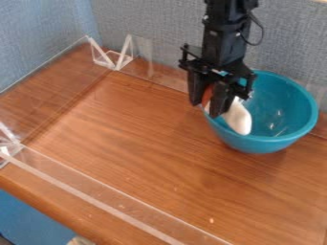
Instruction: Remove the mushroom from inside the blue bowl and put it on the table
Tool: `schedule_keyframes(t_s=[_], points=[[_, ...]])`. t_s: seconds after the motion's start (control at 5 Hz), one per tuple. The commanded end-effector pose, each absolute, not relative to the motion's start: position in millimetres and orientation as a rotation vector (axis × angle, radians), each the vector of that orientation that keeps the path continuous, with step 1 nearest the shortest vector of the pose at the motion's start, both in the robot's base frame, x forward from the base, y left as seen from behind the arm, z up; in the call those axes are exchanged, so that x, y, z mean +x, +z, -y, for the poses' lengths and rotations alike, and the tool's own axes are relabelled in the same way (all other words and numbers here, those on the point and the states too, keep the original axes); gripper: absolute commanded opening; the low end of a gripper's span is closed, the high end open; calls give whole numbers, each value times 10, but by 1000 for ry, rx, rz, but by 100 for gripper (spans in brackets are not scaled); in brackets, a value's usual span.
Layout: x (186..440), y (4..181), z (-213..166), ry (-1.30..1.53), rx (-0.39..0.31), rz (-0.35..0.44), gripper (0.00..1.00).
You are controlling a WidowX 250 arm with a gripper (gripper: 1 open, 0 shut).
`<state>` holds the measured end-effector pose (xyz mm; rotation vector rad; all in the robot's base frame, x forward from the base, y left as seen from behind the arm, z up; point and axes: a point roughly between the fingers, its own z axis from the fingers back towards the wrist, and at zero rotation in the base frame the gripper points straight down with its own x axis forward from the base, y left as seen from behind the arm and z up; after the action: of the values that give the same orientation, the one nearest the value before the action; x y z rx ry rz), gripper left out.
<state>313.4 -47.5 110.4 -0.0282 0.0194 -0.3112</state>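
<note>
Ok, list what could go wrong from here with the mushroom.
1. The gripper seems to pinch the mushroom only near its top, so it may slip and drop back into the bowl.
2. The mushroom hangs low beside the bowl's near rim; moving sideways toward the table too early could catch the rim and shove the bowl.

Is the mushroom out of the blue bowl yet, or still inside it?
Still inside, roughly: the mushroom hangs in the gripper at the near-left rim of the blue bowl, not over the table.
</note>
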Motion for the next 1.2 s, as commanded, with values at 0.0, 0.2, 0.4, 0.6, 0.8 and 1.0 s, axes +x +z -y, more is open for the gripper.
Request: schedule_keyframes(t_s=[0.0,0.2,0.4,0.6,0.8,1.0], points=[[3123,1406,439,-310,-28,74,0],[3109,1413,435,-319,-28,75,0],[3093,1424,431,-329,-28,76,0],[3075,1438,426,-338,-29,78,0],[3092,1488,372,-336,-28,87,0],[3107,1541,305,-332,-27,96,0]])
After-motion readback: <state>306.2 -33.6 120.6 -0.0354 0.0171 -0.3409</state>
